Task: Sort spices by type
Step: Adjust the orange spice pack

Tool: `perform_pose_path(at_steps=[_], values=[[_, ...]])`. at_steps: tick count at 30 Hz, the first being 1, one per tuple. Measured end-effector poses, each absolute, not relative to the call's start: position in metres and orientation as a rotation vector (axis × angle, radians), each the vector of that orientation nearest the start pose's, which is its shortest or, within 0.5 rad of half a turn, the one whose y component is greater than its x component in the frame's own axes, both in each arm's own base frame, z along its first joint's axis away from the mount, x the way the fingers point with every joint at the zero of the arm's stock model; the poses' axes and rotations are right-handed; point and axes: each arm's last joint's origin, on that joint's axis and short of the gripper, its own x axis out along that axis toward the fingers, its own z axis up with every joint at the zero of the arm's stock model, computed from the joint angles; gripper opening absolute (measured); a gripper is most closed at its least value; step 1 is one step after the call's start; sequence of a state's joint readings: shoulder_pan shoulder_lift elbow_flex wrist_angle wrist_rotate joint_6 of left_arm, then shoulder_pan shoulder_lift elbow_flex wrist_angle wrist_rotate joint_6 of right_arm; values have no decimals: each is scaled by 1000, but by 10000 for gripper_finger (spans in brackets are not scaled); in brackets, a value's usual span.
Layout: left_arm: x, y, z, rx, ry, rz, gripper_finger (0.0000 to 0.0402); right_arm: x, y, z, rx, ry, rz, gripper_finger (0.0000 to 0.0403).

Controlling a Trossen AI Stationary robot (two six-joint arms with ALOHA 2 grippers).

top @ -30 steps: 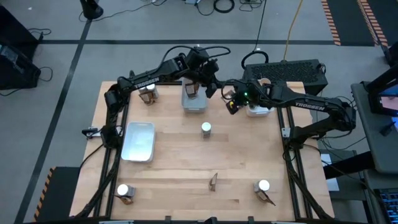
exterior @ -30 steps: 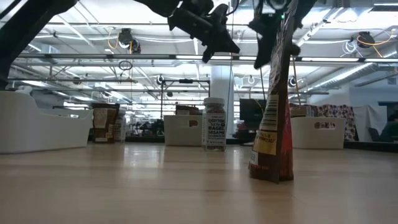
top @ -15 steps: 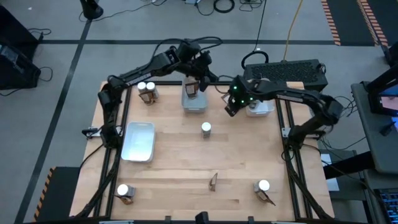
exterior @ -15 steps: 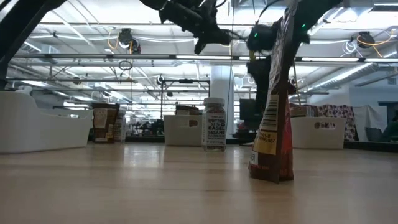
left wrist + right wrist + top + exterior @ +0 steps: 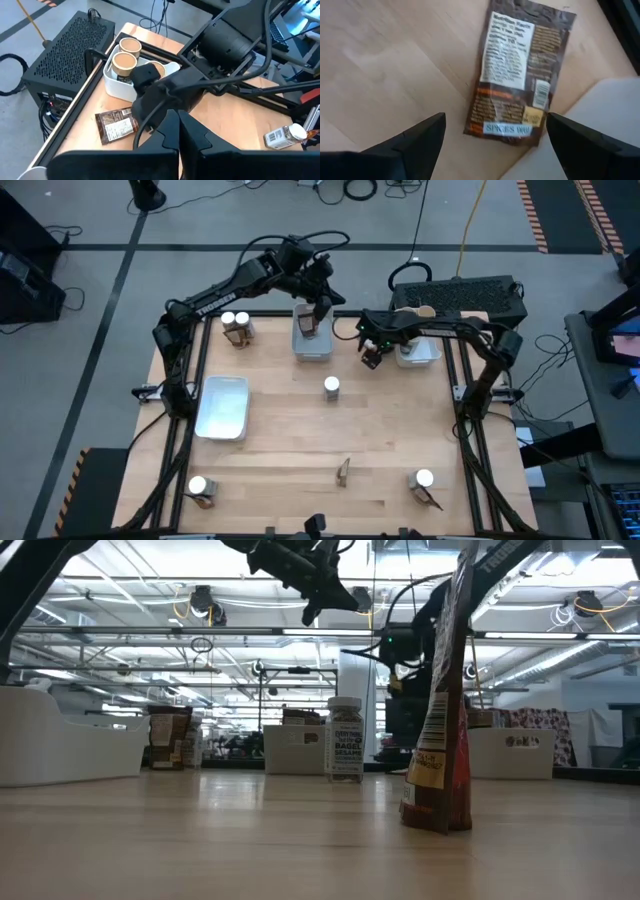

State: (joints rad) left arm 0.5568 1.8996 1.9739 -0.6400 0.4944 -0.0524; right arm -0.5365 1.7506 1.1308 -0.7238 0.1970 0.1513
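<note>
A dark-brown spice packet (image 5: 516, 75) lies flat, label up, on the table next to the white tray (image 5: 418, 352) that holds tan-topped tubs (image 5: 124, 52). My right gripper (image 5: 492, 145) hangs open just above it, pointing down, one finger off each side of the packet's end, touching nothing. My left gripper (image 5: 178, 135) is shut and empty, high over the far middle tray (image 5: 310, 340). A white-capped jar (image 5: 331, 387) stands at mid-table. Another packet (image 5: 440, 720) stands upright near the front.
A grey tray (image 5: 223, 406) lies at the left. Two jars and a packet (image 5: 236, 326) stand at the far left. A jar with a packet stands at each near corner (image 5: 200, 490) (image 5: 424, 483). The table frame's black rail (image 5: 75, 107) runs close behind the flat packet.
My right gripper has come down toward the flat packet, tipped from a slant to point nearly straight down, and opened. My left gripper has drawn up and toward the far edge, still shut.
</note>
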Motion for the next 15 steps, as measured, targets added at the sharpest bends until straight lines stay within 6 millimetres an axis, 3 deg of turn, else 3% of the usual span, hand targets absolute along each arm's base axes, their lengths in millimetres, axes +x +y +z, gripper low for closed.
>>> perform_pose_path(at_steps=[9,15], values=[[367,212,381,-355,488,80,0,281,-180,143,349,1406,-716,323],[367,212,381,-358,493,80,0,281,-182,135,393,1430,-704,312]])
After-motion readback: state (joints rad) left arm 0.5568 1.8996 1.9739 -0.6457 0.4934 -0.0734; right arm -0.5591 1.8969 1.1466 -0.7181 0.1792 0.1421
